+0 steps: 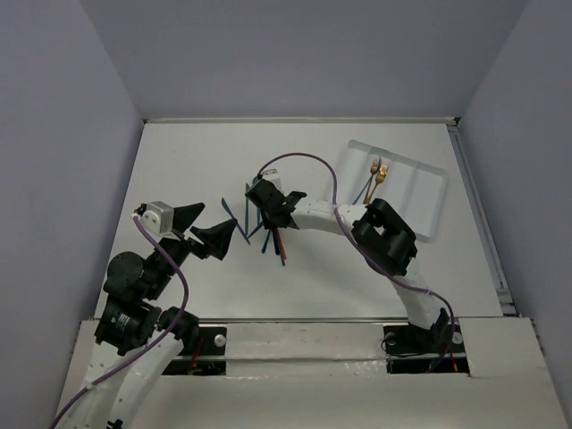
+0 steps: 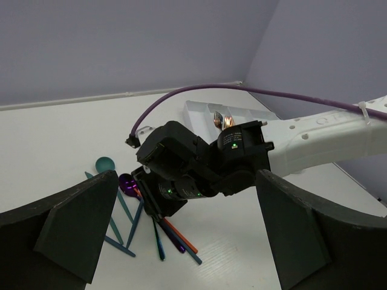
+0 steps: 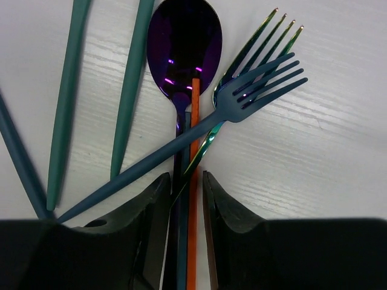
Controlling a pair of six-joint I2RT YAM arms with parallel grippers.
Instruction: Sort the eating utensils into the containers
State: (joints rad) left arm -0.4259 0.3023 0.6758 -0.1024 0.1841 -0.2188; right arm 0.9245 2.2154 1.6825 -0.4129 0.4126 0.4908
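We are looking at the pile of utensils (image 1: pixel 271 234) lying mid-desk, handles crossing and fanning out. On top, a blue fork (image 3: pixel 254 99) is lying diagonally over a purple spoon (image 3: pixel 184 48), an orange utensil (image 3: pixel 194 157) and an iridescent fork (image 3: pixel 269 33). Teal handles (image 3: pixel 66 103) are splaying off to one side.

The right gripper (image 3: pixel 186 180) is sitting down on the heap, jaws drawn almost together over the orange utensil's handle alongside the spoon's stem. We are judging that it is coming in along the handles because they are the slim part to grab. More than one piece is sitting in the gap, though, so a lift is risking extras, and the blue fork is crossing overhead.

The left gripper (image 1: pixel 214 223) is hovering just beside the pile, jaws spread wide and holding nothing, probably standing off.

The tray (image 1: pixel 427 204) is lying far right, well apart, with gold utensils (image 1: pixel 379 170) in one compartment. The desk (image 1: pixel 197 161) between pile and tray is showing only the right arm itself. The tray is sitting near the side wall (image 1: pixel 523 143), so room is tightening there.
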